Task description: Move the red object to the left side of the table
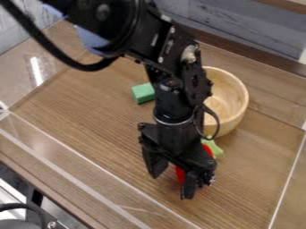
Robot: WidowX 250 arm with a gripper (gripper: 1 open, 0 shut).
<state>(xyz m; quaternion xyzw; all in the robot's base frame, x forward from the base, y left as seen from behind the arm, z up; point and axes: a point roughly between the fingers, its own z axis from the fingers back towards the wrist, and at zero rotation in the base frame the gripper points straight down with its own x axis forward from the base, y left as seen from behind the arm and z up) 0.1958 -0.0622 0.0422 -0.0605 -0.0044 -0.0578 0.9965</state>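
"What are you risking here?"

"Your open gripper [180,176] is straddling the red object [196,167], lower right of the frame; if you're closing off-centre, a finger may be nudging the fruit away or pinching only its leafy top [213,148]."

"Which way is it pointing?"

"Its leafy end is pointing toward the frame's upper right; its long axis seems to be running lower left to upper right, though your fingers are hiding much of it."

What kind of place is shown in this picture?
It is probably a robot test area, perhaps in a lab. A black robot arm works over a wooden table with clear edges, and a bowl and a green block lie there.
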